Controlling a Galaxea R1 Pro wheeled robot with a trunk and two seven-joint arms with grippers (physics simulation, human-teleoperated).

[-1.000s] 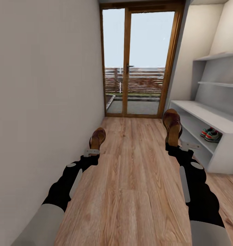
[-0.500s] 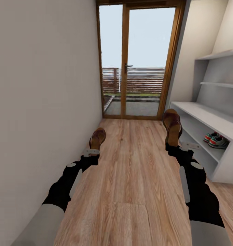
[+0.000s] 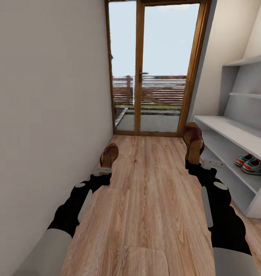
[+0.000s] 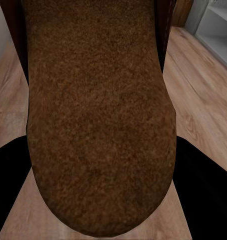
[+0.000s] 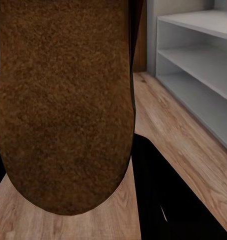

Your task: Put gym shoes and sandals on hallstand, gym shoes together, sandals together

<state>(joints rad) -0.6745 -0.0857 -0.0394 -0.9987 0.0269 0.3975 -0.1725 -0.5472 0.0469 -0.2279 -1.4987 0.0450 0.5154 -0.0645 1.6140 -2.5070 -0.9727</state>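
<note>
You have one sandal in each gripper. The left sandal stands upright above the left gripper, pinched at its lower end, with its sole facing you at about 8 o'clock from the middle of the head view. In the left wrist view that sandal's grainy brown sole sits right against the lens. The right sandal is clamped the same way in the right gripper, at about 2 o'clock, and rides higher than the left one. In the right wrist view its sole is just as close.

Both gym shoes sit side by side on the lower open shelf of the hallstand, touching each other, off at 3 o'clock beyond your right arm. The long bench top runs above them, with wall shelves higher still.

The corridor floor stretches between your arms toward 12 o'clock, ending at a wood-framed glass door. A plain pale wall closes the side from 7 to 11 o'clock.
</note>
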